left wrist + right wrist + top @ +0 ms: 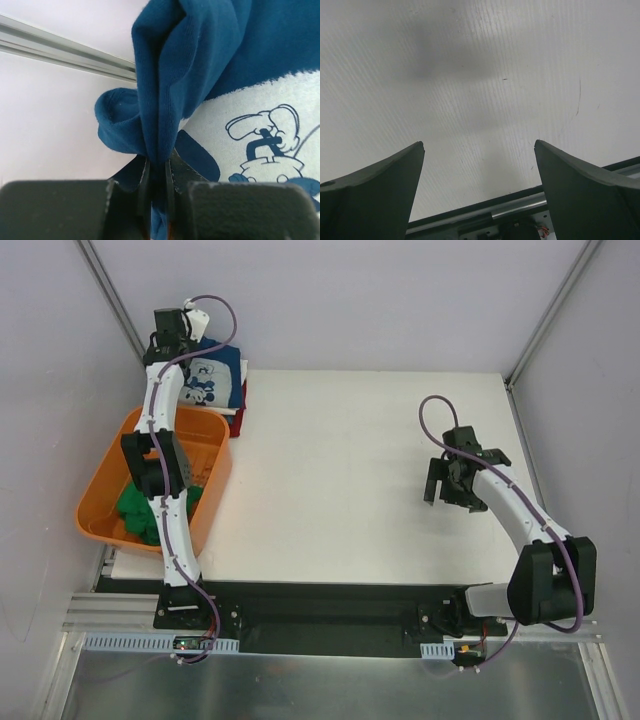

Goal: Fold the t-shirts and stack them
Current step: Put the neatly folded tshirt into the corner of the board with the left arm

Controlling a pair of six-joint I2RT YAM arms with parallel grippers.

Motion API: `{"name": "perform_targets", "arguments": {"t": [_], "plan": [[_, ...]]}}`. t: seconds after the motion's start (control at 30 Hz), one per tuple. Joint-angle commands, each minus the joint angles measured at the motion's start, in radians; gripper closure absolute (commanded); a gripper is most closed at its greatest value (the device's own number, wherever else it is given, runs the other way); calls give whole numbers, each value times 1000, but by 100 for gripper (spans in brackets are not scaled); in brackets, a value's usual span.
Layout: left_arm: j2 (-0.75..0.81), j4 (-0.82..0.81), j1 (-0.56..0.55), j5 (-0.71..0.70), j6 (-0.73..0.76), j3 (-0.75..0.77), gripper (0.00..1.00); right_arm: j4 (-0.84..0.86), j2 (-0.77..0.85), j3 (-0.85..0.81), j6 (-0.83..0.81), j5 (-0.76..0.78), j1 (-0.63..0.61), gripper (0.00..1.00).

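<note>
A navy blue t-shirt [215,380] with a white cartoon print lies folded at the table's far left corner, on a small stack. The edges of a white t-shirt [230,410] and a red one [243,400] show under it. My left gripper [176,337] reaches over the stack's far left side. In the left wrist view this gripper [159,167] is shut on a bunched fold of the navy t-shirt [200,60], beside its print [260,135]. A crumpled green t-shirt [148,512] lies in the orange tub [112,455]. My right gripper [450,485] hangs open over bare table, and in its wrist view the gripper [479,145] holds nothing.
The orange tub sits at the table's left edge, with the left arm stretched across it. The white table [340,470] ends at a black rail along the near edge [330,600]. Grey walls and an aluminium frame post [110,290] close in the far left corner.
</note>
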State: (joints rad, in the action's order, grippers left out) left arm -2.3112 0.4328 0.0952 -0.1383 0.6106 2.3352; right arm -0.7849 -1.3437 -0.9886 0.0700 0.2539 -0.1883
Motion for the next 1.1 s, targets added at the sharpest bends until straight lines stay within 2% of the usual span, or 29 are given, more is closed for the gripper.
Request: {"name": "perform_targets", "arguments": {"t": [0.0,0.03,0.07,0.1,0.17,0.2,0.23,0.27,0.6,0.7,0.8,0.9,0.97,1.0,1.07], "plan": [[-19,-147,29,28,-3,50,89,-69,49,-65,24,71,4,4],[-20,-160,32,20,-6,47,81,-77,55,-70,24,82,3,4],[-22,-181,35,17,-5,33,49,-94,69,-74,25,90,3,4],[-22,-190,37,3,-6,26,31,-102,75,-85,28,96,3,4],[-20,-201,37,-9,-20,18,20,-122,90,-96,28,108,3,4],[-16,-201,37,-9,-31,16,9,-128,97,-99,28,110,4,4],[-2,-201,35,-7,-44,15,3,-129,103,-102,30,108,3,4],[9,-201,31,-4,-66,3,1,-128,110,-102,31,107,3,4],[209,-197,-80,-66,-156,-157,1,-73,199,-76,-2,33,3,4],[315,-186,-167,-87,-193,-252,1,-51,216,-64,-7,1,3,4],[433,-164,-251,-37,-247,-359,1,-7,244,-38,-19,-34,4,4],[548,-146,-319,32,-366,-462,1,13,261,-29,-21,-62,4,4],[630,-128,-342,115,-506,-529,1,38,278,-18,-21,-79,4,4],[656,-114,-345,205,-559,-554,1,48,297,-12,-24,-87,3,4],[742,-103,-351,264,-733,-646,1,94,314,21,-27,-88,3,4]]}}
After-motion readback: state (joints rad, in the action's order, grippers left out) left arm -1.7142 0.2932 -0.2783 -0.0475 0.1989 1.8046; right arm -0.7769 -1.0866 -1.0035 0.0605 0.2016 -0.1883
